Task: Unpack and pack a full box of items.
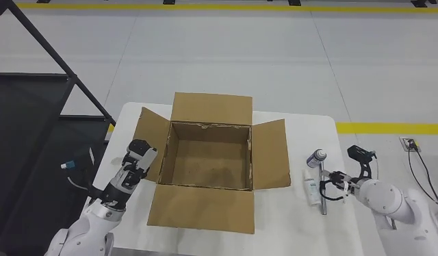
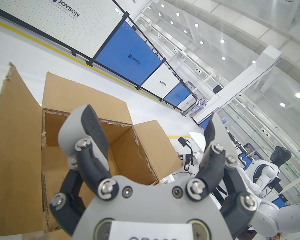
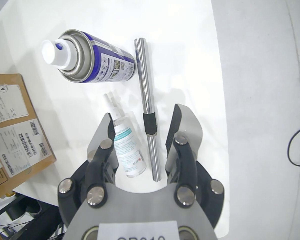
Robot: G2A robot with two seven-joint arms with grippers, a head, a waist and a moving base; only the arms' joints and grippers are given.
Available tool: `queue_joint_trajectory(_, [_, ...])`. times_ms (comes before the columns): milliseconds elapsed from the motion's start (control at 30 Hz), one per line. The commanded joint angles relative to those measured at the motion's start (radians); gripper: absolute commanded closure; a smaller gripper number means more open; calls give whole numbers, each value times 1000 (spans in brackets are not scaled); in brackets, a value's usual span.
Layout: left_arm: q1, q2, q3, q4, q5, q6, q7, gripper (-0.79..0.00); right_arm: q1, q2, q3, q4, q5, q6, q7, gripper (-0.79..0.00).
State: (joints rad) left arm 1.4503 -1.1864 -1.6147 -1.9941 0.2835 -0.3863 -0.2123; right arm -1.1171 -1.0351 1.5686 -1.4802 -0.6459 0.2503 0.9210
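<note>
Seemingly at the turn from unpacking to packing. Standing mid-way along the white table (image 1: 301,222), all four flaps folded out and nothing visible inside: the brown cardboard box (image 1: 209,153). Set out close together on the tabletop beside its right flap: a blue-and-silver spray can with a white nozzle (image 3: 90,58), apparently upright; a small clear spray bottle with a green-and-white label (image 3: 128,148), lying flat; a polished metal rod with a black band (image 3: 148,96), lying just beside the bottle.

Hovering low over bottle and rod, fingers wide apart, both items framed between them: the right gripper (image 3: 143,121). Held near the box's left flap, fingers likewise spread and gripping nothing: the left gripper (image 2: 150,123).

Next, probably: closing on one item alone (easy to catch both in a careless pinch, given how close together), lifting, carrying over the flap, lowering into the box.

As for writing: white shipping labels (image 3: 17,136) with barcodes stuck on the box's flap; fine print and small pictograms on the can; bottle text too small to make out.
</note>
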Motion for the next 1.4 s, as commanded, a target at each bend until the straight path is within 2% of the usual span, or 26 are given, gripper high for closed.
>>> queue_joint_trajectory(0, [1,0,-1,0,-2,-2,0,-785,-8,1,20,0,37,-5,-2,-785])
queue_joint_trajectory(100, [4,1,-4,1,-4,-5,-1,-785,-21,2,36,-11,72,-15,4,-785])
queue_joint_trajectory(500, [19,2,-11,-2,-6,-15,2,-785,-30,2,25,-19,53,-19,-17,-785])
queue_joint_trajectory(767, [34,2,-20,-10,-9,-19,5,-785,0,-8,-104,-54,-152,212,-17,-785])
queue_joint_trajectory(933, [36,2,-14,-12,-6,-19,4,-785,43,-13,-160,-27,-214,262,34,-785])
queue_joint_trajectory(1000, [35,2,-13,-11,-7,-19,4,-785,59,-15,-171,-9,-227,274,48,-702])
queue_joint_trajectory(1067, [35,2,-13,-11,-7,-20,4,-785,72,-16,-179,14,-227,272,62,-551])
queue_joint_trajectory(1100, [35,2,-14,-10,-7,-20,4,-785,79,-17,-182,25,-228,272,67,-502])
queue_joint_trajectory(1200, [35,2,-15,-9,-8,-20,6,-785,94,-20,-189,53,-220,268,69,-400])
queue_joint_trajectory(1367, [34,2,-17,-7,-11,-19,7,-785,103,-27,-207,68,-212,272,60,-369])
